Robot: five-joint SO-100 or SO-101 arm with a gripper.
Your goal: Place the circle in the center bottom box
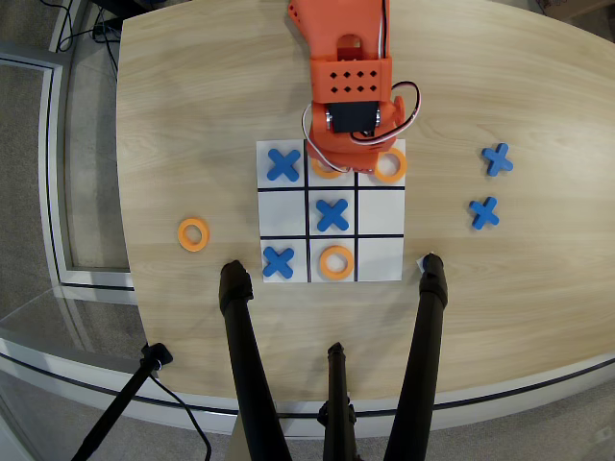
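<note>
The overhead view shows the orange arm reaching down from the table's top edge, its gripper (348, 157) over the board's top row. The center bottom box (349, 181) is the middle cell of that row, nearest the robot's base. An orange circle (325, 172) lies in this cell, with only its lower edge showing from under the gripper. The arm's body hides the fingers, so the state of the jaws cannot be read. Other orange rings lie in the top right cell (389, 166), the bottom middle cell (336, 262) and on the bare table at left (193, 233).
Blue X pieces fill the top left (283, 164), middle (332, 214) and bottom left (279, 261) cells. Two more X pieces (497, 158) (483, 212) lie on the table at right. Black tripod legs (240, 355) (425, 346) rise at the near edge.
</note>
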